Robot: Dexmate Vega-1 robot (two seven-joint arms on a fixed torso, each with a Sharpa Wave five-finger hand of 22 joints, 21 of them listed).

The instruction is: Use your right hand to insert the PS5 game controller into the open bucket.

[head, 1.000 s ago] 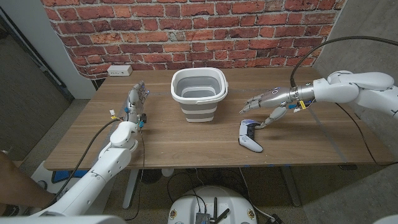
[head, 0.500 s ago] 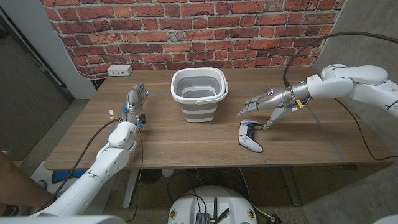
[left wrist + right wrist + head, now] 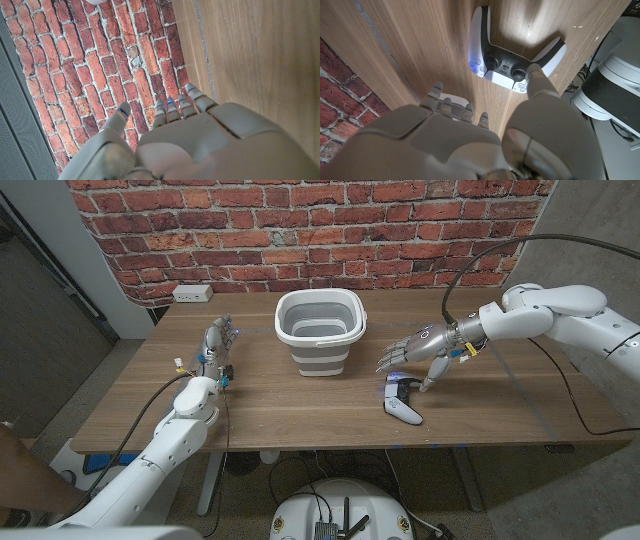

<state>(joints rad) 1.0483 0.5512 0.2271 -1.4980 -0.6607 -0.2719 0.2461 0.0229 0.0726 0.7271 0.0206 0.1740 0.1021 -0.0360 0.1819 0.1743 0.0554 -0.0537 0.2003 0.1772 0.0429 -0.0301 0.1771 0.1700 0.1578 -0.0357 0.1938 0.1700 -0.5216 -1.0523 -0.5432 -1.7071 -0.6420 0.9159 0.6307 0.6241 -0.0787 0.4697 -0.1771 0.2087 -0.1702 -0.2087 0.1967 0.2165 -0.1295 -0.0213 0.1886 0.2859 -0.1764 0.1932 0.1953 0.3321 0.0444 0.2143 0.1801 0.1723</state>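
Both arms of the robot wore smooth, glossy white shells with rounded segments. The right hand (image 3: 420, 347) was metallic grey, its slender fingers (image 3: 442, 105) jointed in grey plates; a thick black cable looped up from the wrist and over the white forearm, beside a small yellowish band. The left hand (image 3: 217, 341) was the same grey, with what appeared to be small blue lights near its fingertips (image 3: 170, 102), and a thin black cable trailed along that arm. Seen from the wrist cameras, the palms of both hands were broad, matte grey-beige panels.
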